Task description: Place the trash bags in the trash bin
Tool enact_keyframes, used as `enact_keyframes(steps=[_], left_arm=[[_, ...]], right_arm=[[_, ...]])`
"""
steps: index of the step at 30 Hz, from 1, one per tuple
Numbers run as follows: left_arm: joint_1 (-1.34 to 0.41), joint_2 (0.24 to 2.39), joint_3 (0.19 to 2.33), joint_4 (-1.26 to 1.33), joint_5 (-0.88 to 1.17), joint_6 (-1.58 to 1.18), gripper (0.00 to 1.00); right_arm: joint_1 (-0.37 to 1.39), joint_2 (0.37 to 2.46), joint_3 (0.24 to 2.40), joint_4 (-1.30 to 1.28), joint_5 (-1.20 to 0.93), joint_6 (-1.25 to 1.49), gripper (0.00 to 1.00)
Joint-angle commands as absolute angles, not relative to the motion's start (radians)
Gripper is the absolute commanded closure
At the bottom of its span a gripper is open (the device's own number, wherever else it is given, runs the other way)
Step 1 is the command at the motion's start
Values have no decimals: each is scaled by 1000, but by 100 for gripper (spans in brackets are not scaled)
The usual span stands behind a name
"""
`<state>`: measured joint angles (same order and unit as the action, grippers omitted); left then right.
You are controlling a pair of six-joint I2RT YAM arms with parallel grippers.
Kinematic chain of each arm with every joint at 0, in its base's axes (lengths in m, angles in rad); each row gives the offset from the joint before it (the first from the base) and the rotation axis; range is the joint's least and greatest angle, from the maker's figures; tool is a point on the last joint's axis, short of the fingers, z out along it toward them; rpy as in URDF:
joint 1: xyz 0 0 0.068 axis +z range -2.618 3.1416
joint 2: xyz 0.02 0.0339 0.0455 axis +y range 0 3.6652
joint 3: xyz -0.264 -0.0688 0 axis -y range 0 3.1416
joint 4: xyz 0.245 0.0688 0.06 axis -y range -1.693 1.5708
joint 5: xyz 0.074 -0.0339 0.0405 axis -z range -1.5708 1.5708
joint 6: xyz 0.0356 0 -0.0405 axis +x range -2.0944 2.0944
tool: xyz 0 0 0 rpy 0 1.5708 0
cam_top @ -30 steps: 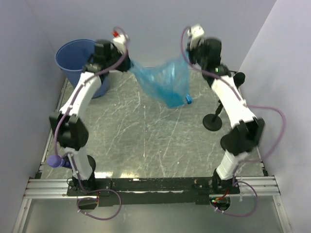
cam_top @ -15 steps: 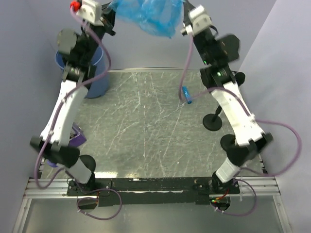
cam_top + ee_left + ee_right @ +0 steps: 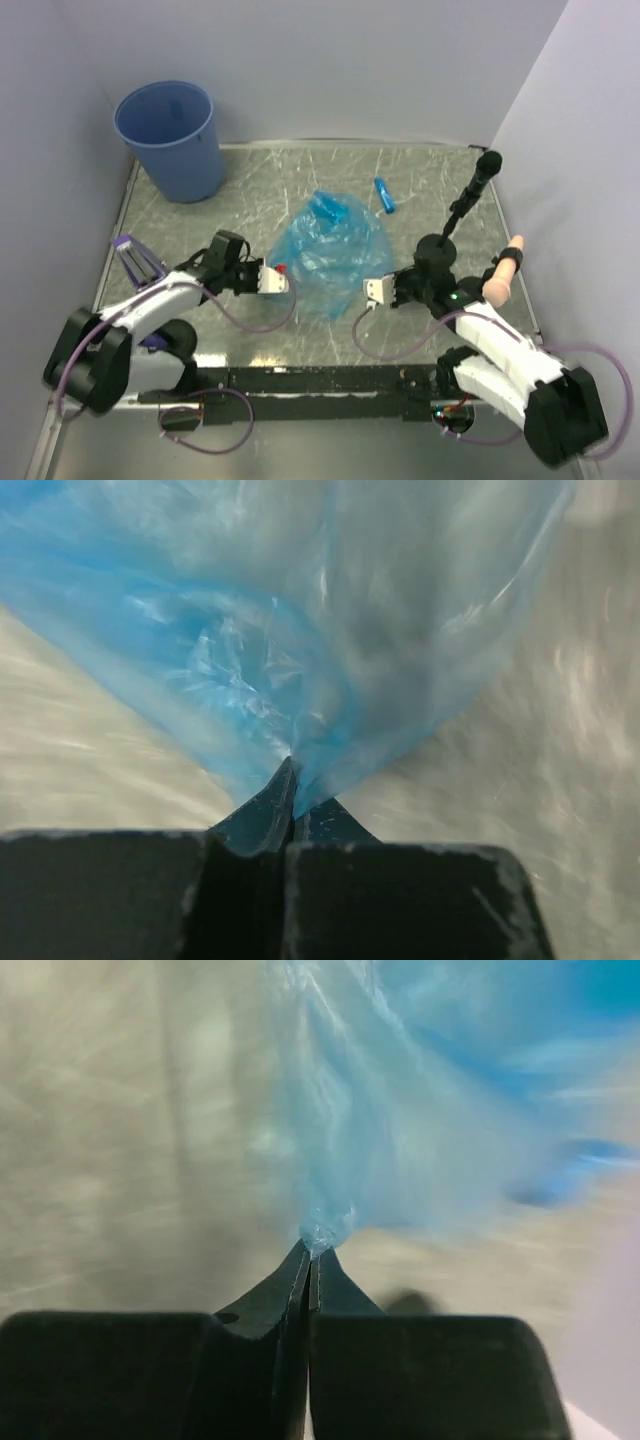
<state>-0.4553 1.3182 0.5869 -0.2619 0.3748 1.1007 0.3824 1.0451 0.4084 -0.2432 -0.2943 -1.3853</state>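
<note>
The trash bag [image 3: 330, 250], pinched by left gripper [image 3: 293, 780] and right gripper [image 3: 312, 1250], had sunk onto the table [image 3: 240, 200], well apart from the trash bin [image 3: 180, 165] at eleven o'clock.

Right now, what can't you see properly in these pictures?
- Inside the trash bag: in the top view the crinkled plastic hides it, and both wrist views are blurred.
- The small blue thing beyond the bag: top view, too small to name.
- The purple thing: top view, too small to name.

On table [image 3: 250, 195]: trash bag [image 3: 335, 252] mid, between left tool [image 3: 292, 772] and right tool [image 3: 312, 1252]; trash bin [image 3: 168, 138] far-left corner, well apart.
</note>
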Motion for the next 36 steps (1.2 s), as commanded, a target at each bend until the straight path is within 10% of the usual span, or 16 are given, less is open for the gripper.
enact_keyframes(steps=[1, 18, 30, 36], left_arm=[[-474, 1179, 727, -161, 538, 990, 99], [-420, 1308, 1138, -104, 393, 232, 99], [-203, 2005, 2598, -432, 311, -209, 99], [-285, 1547, 1895, 523, 294, -33, 99]], right_arm=[[397, 919, 520, -238, -413, -1272, 100], [353, 1161, 1087, -176, -290, -452, 100], [276, 1838, 2368, -229, -49, -287, 100], [388, 1457, 1872, 416, -231, -511, 100]])
